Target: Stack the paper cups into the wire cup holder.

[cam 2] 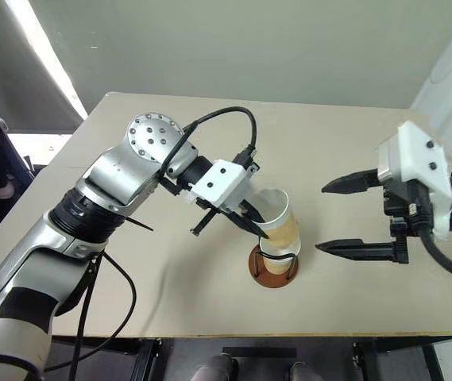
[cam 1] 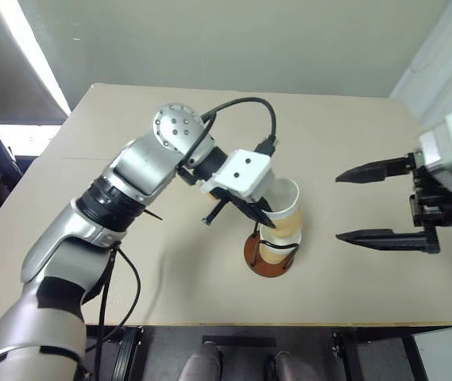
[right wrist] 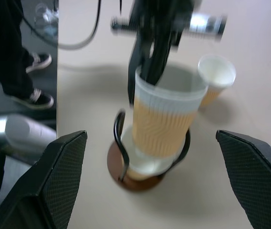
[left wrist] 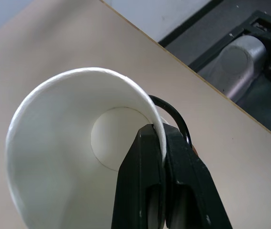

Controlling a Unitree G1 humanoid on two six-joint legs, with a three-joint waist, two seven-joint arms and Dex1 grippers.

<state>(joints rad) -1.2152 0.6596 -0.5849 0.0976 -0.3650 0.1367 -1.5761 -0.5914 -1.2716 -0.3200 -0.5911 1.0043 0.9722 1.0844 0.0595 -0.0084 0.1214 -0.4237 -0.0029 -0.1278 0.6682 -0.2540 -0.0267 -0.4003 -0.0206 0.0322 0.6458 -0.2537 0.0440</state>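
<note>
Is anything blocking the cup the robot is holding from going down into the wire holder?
Nothing visible blocks it. The left end effector pinches the paper cup by its rim, and the cup hangs tilted over the wire cup holder, above a cup already sitting inside for it to nest into.

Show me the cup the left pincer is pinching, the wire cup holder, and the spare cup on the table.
Pinched cup (cam 2: pixel 283 230), right eye view, on its tan sleeve.
Wire cup holder (cam 1: pixel 262 267), left eye view, on the reddish-brown base.
Spare cup (right wrist: pixel 216 72), right wrist view, on its white inside.
</note>
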